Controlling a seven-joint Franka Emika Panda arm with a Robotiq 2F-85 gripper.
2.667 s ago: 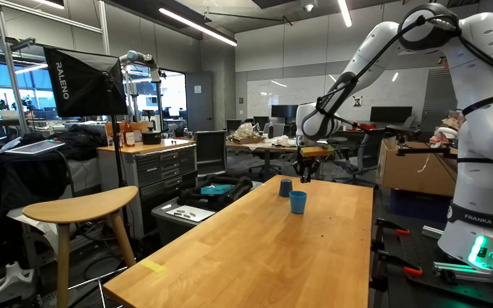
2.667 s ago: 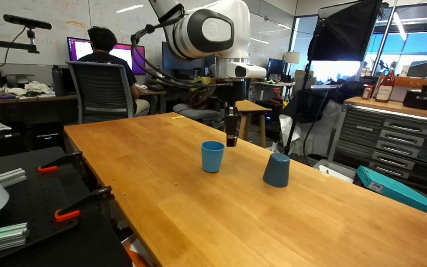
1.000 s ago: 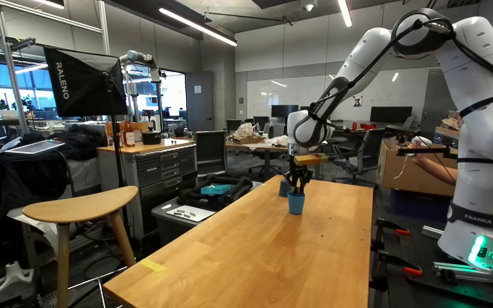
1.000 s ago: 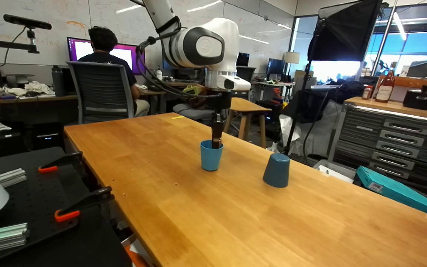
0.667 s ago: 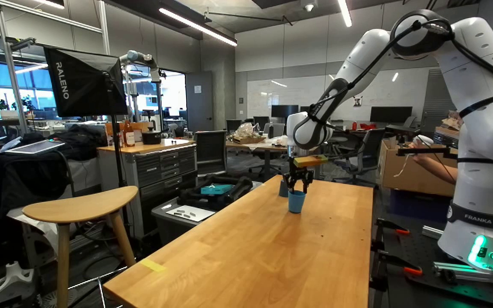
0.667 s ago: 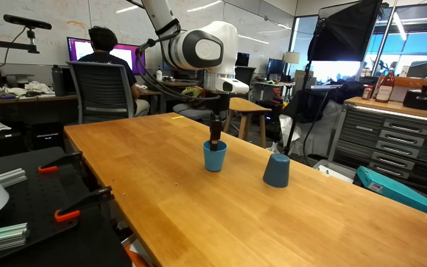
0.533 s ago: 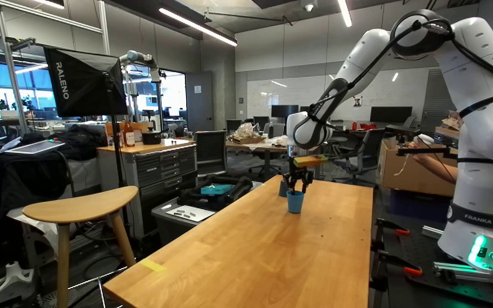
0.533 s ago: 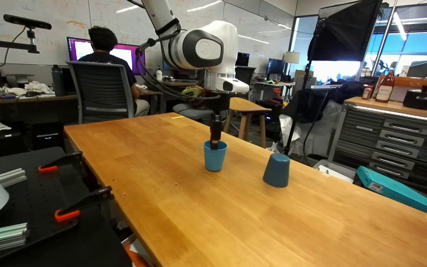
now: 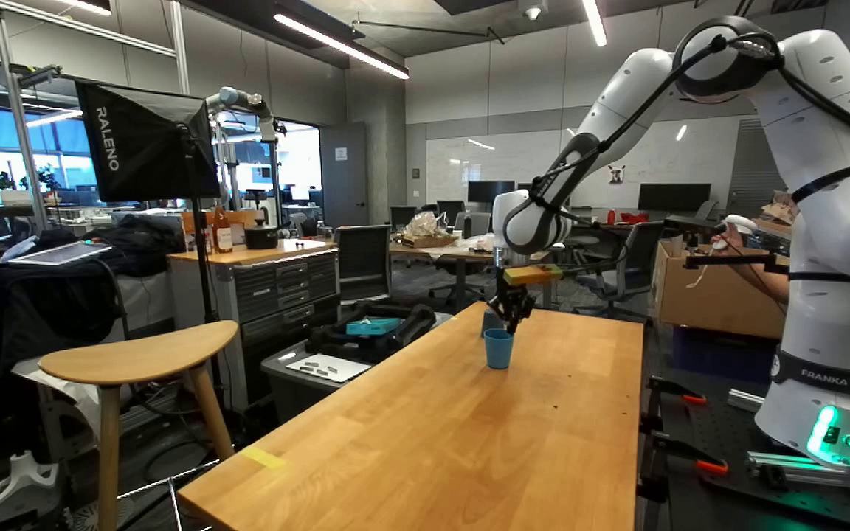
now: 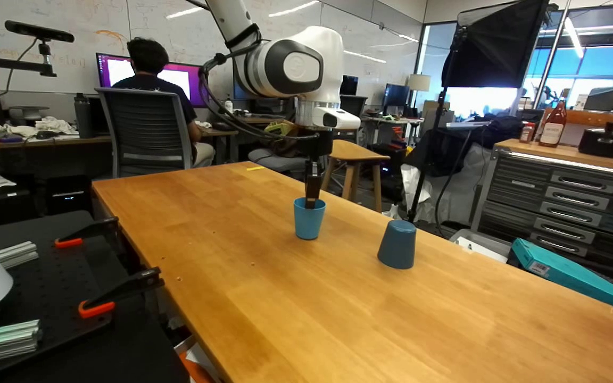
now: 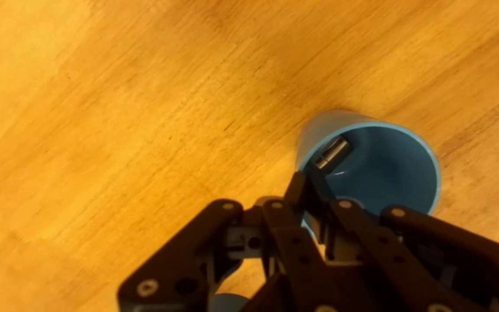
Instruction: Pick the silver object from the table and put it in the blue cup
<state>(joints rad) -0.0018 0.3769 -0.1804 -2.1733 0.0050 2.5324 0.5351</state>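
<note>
One silver object (image 11: 333,153) lies inside the blue cup (image 11: 396,169), towards ten o'clock in the wrist view; the tool (image 11: 306,177) looks clenched on the cup's rim at nine. Probably best: keep it upright, unclench gently, rise straight.

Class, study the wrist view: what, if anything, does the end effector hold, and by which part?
The blue cup, apparently: the end effector looks shut across its rim, one finger inside, one outside.
</note>
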